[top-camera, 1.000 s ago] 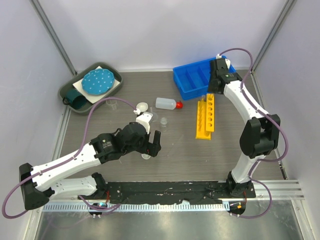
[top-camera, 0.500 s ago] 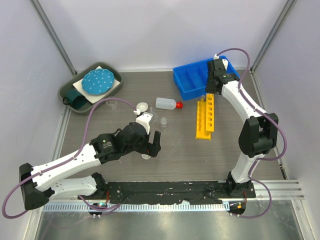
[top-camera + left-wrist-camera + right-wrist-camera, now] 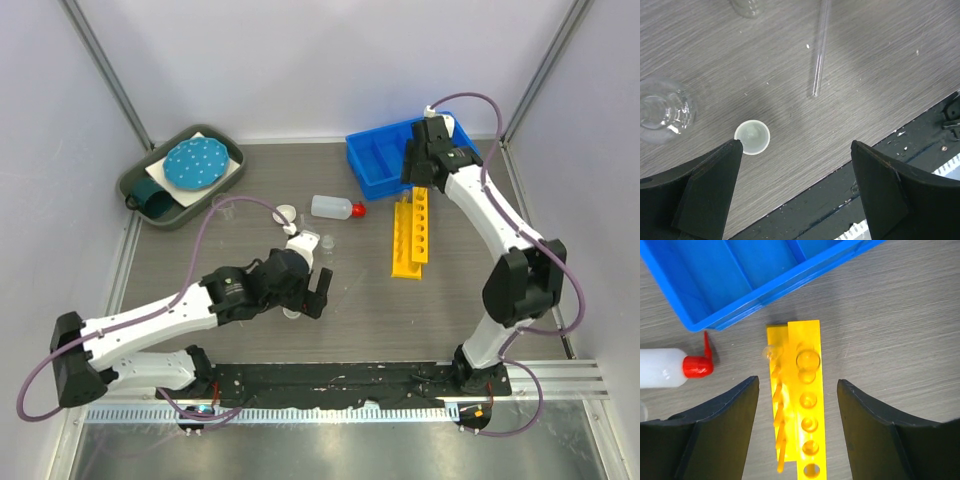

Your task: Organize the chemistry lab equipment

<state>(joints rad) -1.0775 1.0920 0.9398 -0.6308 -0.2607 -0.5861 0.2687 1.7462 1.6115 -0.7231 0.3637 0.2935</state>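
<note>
Here — both grippers open above the lab gear

From above, the left gripper (image 3: 304, 296) hovers mid-table beside a small white dish (image 3: 291, 313). The right gripper (image 3: 417, 172) hangs where the blue divided bin (image 3: 375, 165) meets the yellow rack (image 3: 412, 235). The red-capped bottle (image 3: 333, 207) lies on its side, left of the rack.

In the left wrist view, the fingers (image 3: 705, 187) are spread wide and hold nothing. The white dish sits on the table just off one fingertip. A flask (image 3: 662, 112) stands near it, and a glass tube (image 3: 819, 55) lies farther out.

In the right wrist view the jaws are wide apart and empty — the rack lies framed between them. The bin is beyond it, and the bottle's red cap is at the left.
</note>
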